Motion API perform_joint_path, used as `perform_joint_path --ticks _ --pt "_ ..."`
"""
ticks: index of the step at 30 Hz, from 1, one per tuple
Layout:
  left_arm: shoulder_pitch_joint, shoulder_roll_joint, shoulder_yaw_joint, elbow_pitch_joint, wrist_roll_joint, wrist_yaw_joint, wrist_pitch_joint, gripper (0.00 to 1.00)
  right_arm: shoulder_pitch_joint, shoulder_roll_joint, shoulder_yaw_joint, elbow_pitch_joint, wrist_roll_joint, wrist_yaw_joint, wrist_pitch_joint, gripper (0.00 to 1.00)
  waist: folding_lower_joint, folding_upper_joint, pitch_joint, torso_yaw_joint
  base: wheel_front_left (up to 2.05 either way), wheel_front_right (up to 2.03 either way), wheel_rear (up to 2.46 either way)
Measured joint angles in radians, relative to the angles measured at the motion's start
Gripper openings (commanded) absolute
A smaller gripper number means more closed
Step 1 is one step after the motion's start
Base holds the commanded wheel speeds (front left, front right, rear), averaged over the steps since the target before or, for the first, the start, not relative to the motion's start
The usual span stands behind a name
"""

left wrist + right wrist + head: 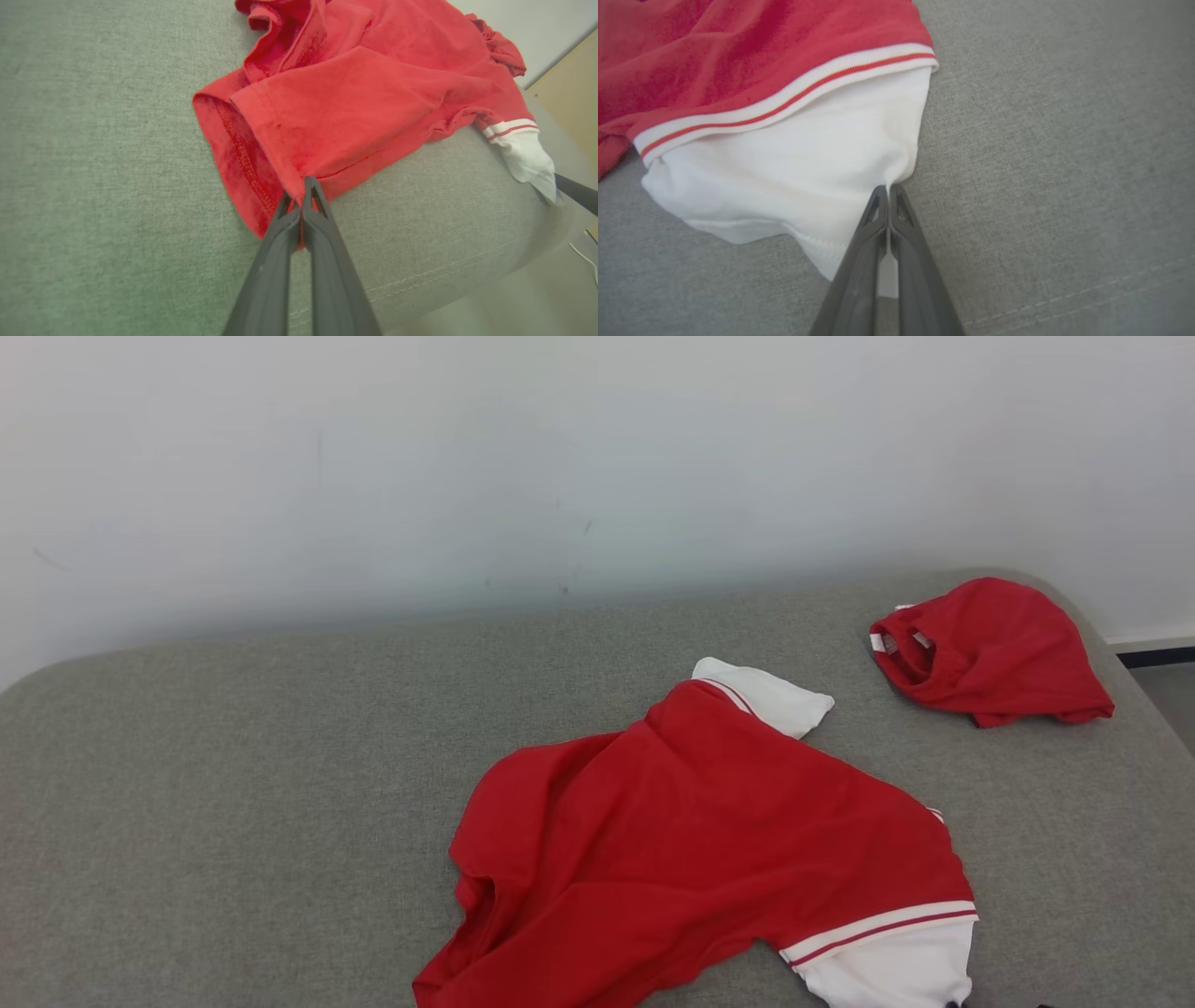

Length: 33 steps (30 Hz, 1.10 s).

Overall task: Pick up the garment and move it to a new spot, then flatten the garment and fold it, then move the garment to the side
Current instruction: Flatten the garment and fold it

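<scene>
Cushion [233, 784]: left end effector [302, 189], right end effector [888, 188] tight on garment [691, 821]

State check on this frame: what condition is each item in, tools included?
red shirt: crumpled, not yet folded, lying on the grey cushion
left tool: shut, pinching the shirt's red hem
right tool: shut, pinching the shirt's white sleeve
second red garment: bunched up, lying apart at the far right, not held
</scene>
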Motion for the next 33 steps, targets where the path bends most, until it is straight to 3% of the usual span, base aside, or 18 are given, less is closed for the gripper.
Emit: perform_joint_path --ticks 8,13,17,20,24,33 --pt "-0.015 0.064 0.012 -0.161 0.044 0.017 -0.006 0.0 -0.008 -0.034 0.051 -0.213 0.051 0.0 -0.001 0.0 0.0 0.0001 0.001 -0.011 0.0 0.0 0.0" --pt "-0.235 0.16 0.023 -0.248 0.085 -0.024 0.089 0.0 -0.156 -0.072 0.1 -0.384 0.071 0.0 0.082 0.0 0.0001 0.0001 0.016 -0.02 0.0 0.0 0.0" --pt "-0.473 0.224 0.042 -0.26 0.06 -0.054 0.178 0.0 -0.362 -0.09 0.126 -0.439 0.094 0.0 0.151 0.0 0.0003 0.0001 0.045 -0.03 0.0 0.0 0.0" --pt "-0.69 0.277 0.037 -0.238 0.059 -0.063 0.23 0.0 -0.559 -0.083 0.127 -0.422 0.107 0.0 0.184 0.0 0.0002 0.0 0.083 -0.037 0.0 0.0 0.0" --pt "-0.984 0.308 -0.014 -0.183 0.006 -0.068 0.275 0.0 -0.843 -0.061 0.134 -0.342 0.111 0.0 0.218 0.0 0.0004 0.0001 0.156 -0.045 0.0 0.0 0.0" --pt "-1.521 0.342 -0.059 0.027 -0.149 -0.07 0.249 0.0 -1.454 -0.016 0.069 -0.062 0.112 0.0 0.224 0.0 0.0006 0.0003 0.355 -0.041 0.0 0.0 0.0"
